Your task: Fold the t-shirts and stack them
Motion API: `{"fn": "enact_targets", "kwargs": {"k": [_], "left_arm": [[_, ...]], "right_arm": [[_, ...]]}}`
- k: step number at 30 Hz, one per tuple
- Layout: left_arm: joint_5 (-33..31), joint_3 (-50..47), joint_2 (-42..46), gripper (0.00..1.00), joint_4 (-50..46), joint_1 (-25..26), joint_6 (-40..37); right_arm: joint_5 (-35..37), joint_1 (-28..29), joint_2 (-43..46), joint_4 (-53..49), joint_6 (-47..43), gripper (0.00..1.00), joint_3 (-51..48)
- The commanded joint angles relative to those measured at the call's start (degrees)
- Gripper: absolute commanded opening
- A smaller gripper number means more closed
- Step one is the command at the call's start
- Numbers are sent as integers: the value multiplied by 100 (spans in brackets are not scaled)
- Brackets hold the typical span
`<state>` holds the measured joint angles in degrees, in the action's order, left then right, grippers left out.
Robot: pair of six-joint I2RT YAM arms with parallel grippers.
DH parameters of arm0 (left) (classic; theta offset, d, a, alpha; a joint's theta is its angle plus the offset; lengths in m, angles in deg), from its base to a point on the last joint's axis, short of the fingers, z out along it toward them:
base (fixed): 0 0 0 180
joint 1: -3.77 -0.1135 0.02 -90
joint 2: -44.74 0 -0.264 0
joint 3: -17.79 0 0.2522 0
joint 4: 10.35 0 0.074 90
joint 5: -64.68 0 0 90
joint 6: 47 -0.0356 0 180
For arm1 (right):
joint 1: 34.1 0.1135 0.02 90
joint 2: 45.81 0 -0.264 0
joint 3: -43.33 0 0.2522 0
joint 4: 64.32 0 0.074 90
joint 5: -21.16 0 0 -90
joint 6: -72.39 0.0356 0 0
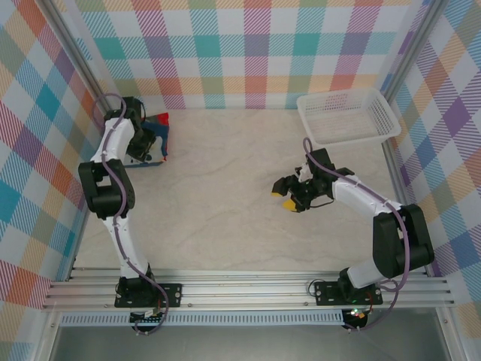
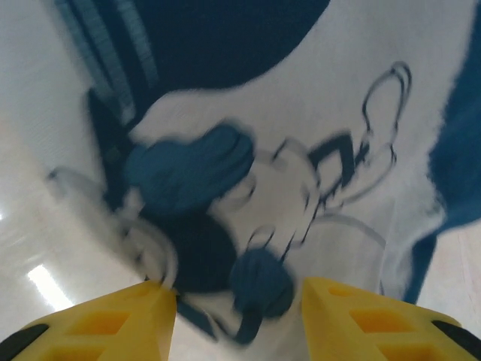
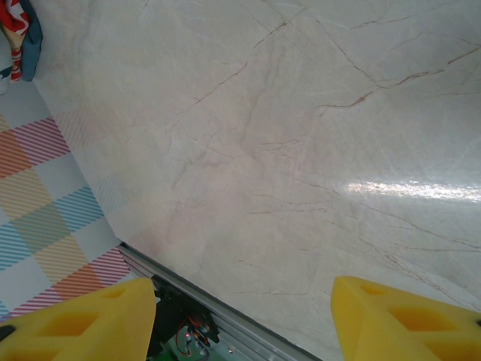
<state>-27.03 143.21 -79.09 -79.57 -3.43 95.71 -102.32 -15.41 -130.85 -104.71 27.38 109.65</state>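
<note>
Upper left of the top view, close by the checked back wall [image 1: 248, 53]: dark navy cloth t-shirt [image 1: 163, 143] with white cartoon-mouse print, on top of the red cloth t-shirt [image 1: 159, 119]. Directly over them, left gripper [image 1: 141, 148]. In its wrist view, yellow fingers [image 2: 113, 323] spread apart, blurred mouse print showing in the gap. Right of centre, right gripper [image 1: 284, 193] released wide above the marbled tabletop [image 1: 218, 195], grasping nothing. Upper right, white plastic mesh basket [image 1: 342, 93].
</note>
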Motion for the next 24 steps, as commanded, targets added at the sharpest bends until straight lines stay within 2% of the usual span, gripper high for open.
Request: {"fn": "enact_targets", "kwargs": {"k": [1,10,15,21,24], "left_arm": [[-51,764,-456,47,-158,-83,-91],[-26,1883,-1280,45,-201,-417,6],[99,2058,-1315,47,30,-447,73],[775,2793,-1951,46,-116,-458,82],[888,2743,-1958,46,-84,-393,112]], "right_arm": [[15,-39,142,-125,-64,63,-77],[44,-33,281,-162,-24,63,-184],[43,-34,283,-158,-17,63,-182],[30,-34,224,-152,-52,63,-149],[40,-34,239,-162,-42,63,-153]]}}
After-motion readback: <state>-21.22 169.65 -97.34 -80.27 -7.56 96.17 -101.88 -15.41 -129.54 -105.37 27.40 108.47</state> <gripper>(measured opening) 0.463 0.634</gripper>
